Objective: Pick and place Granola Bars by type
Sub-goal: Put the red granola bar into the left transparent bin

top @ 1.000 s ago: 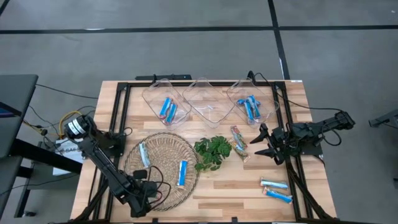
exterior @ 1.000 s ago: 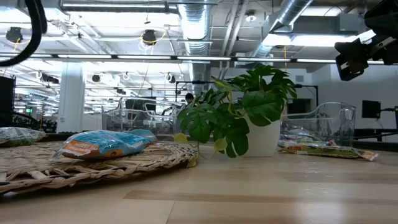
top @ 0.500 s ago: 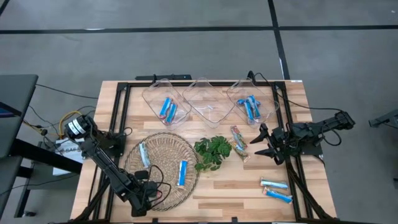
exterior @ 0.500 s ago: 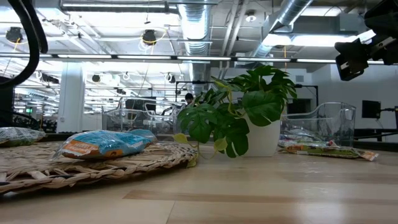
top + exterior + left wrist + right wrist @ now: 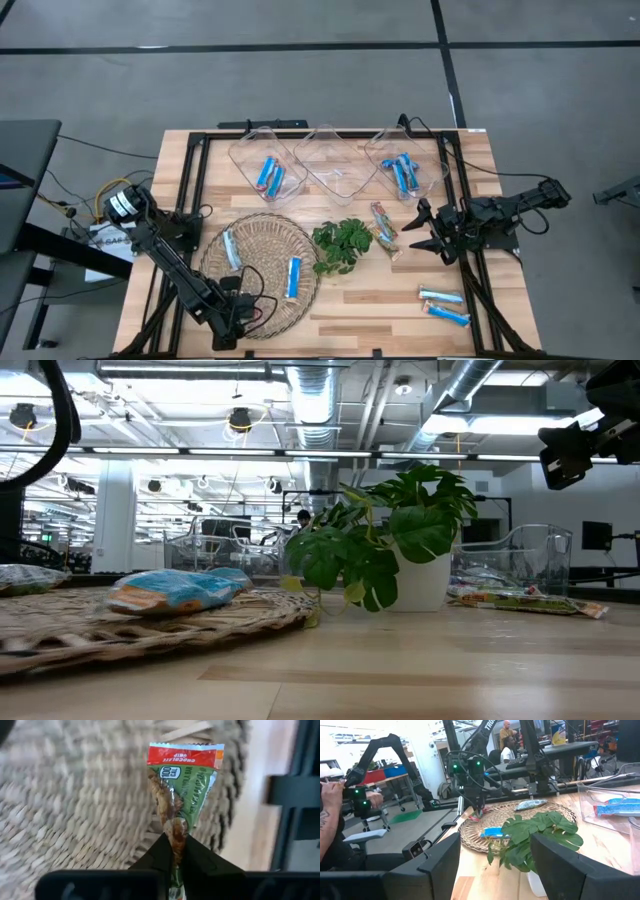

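Jaws of the left gripper (image 5: 174,851) are clenched on a red-and-green granola bar (image 5: 182,795), pinching its lower end just above the woven basket (image 5: 262,235) at the counter's (image 5: 350,300) near left edge. The right gripper (image 5: 420,228) hangs with its jaws spread and holding nothing, near the right side of the counter beside the potted plant (image 5: 342,244). Three clear bins (image 5: 335,165) line the far edge; the left and right ones hold blue bars (image 5: 270,174). Two blue bars lie in the basket (image 5: 293,277), two more (image 5: 444,305) on the counter's near right, and multicoloured bars (image 5: 383,224) rest between plant and right gripper.
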Available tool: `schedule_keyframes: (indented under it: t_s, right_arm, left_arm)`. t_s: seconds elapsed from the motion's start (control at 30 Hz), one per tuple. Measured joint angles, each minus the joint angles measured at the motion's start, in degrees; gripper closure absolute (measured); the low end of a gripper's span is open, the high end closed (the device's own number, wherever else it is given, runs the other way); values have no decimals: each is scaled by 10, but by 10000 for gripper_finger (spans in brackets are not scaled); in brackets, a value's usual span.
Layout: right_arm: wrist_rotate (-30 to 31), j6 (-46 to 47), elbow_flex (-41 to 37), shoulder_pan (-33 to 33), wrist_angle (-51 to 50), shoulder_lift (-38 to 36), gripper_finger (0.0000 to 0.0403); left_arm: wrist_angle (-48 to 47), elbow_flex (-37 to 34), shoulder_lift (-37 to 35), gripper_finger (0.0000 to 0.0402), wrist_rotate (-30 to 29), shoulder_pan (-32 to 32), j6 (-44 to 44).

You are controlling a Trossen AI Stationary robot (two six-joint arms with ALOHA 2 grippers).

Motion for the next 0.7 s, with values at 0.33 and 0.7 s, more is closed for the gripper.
schedule_keyframes:
  t_s: [0.33, 0.7]
  right_arm:
    - [0, 0, 0, 0, 0, 0, 171]
    - [0, 0, 0, 0, 0, 0, 171]
  left_arm:
    - [97, 1, -58, 374, -209, 52, 126]
    - [257, 2, -116, 383, -418, 170, 343]
